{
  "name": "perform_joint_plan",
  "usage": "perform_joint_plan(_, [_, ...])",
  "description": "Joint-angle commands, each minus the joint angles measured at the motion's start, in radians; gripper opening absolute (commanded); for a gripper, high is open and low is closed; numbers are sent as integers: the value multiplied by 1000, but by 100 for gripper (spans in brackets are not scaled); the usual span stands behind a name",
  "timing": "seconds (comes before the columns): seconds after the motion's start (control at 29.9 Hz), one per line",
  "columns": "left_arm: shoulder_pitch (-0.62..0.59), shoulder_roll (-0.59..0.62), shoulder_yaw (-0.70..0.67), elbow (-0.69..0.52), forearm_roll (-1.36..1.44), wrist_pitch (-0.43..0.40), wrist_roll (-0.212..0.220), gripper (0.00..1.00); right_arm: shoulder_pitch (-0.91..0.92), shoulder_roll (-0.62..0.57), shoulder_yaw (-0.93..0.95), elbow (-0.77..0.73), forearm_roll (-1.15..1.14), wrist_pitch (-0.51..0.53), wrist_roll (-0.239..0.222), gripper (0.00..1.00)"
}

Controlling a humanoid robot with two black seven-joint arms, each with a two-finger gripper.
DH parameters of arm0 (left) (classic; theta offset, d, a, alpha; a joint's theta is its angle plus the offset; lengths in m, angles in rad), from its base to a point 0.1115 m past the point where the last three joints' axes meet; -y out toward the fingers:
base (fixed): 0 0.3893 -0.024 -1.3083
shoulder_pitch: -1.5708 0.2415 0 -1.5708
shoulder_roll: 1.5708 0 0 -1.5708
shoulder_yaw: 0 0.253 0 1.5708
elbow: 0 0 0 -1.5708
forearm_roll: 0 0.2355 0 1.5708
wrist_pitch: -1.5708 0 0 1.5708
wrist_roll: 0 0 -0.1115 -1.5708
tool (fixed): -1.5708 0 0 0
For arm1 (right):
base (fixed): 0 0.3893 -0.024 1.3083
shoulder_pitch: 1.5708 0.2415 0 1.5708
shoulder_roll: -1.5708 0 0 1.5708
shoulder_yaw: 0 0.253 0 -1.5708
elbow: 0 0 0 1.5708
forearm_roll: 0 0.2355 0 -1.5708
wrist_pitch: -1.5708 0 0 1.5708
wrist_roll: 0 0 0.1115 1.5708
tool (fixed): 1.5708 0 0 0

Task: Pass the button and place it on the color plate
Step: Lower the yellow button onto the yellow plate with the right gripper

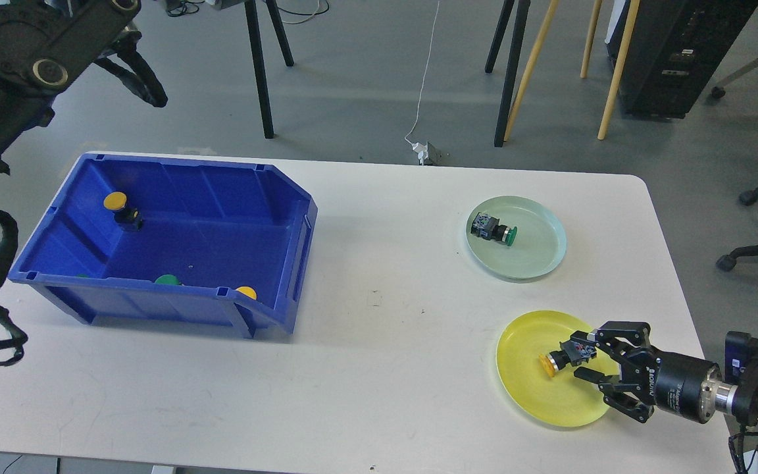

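Observation:
A yellow-capped button [553, 361] with a black body lies on its side on the yellow plate [537, 401] at the front right. My right gripper [581, 359] reaches in from the right, low over that plate, its fingers spread either side of the button's black body, the lower finger apart from it. A green-capped button [494, 231] lies on the pale green plate [537, 257] behind. More yellow [117, 203] and green [167, 280] buttons sit in the blue bin [287, 263] at the left. My left arm rises at the top left; its gripper is out of view.
Black stand legs and yellow poles stand on the floor beyond the table's far edge. A black cabinet [675, 52] is at the back right. The white table [379, 368] lies bare between bin and plates.

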Motion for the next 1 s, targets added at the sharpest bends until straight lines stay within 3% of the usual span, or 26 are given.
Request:
perform_joint_plan(0.0, [0, 5, 2, 0, 0, 0, 2, 99, 2, -10, 8, 7, 4, 0, 0, 90])
perform_joint_plan(0.17, [-3, 6, 2, 0, 0, 0, 3, 99, 20, -49, 74, 24, 7, 0, 12, 96])
perform_joint_plan(0.44, [-37, 0, -1, 0, -1, 0, 3, 99, 42, -56, 505, -54, 6, 0, -9, 96])
perform_joint_plan(0.57, [-51, -5, -1, 0, -1, 0, 3, 99, 201, 38, 547, -166, 16, 0, -104, 95])
perform_joint_plan(0.67, [-57, -18, -1, 0, -5, 0, 6, 99, 305, 89, 544, -271, 16, -15, -150, 95])
perform_joint_plan(0.84, [-60, -25, -1, 0, -5, 0, 11, 99, 439, 203, 542, -480, 2, -61, -161, 97])
perform_joint_plan(0.97, [-60, -26, -1, 0, -3, 0, 11, 99, 467, 249, 571, -517, 7, -67, -154, 99])
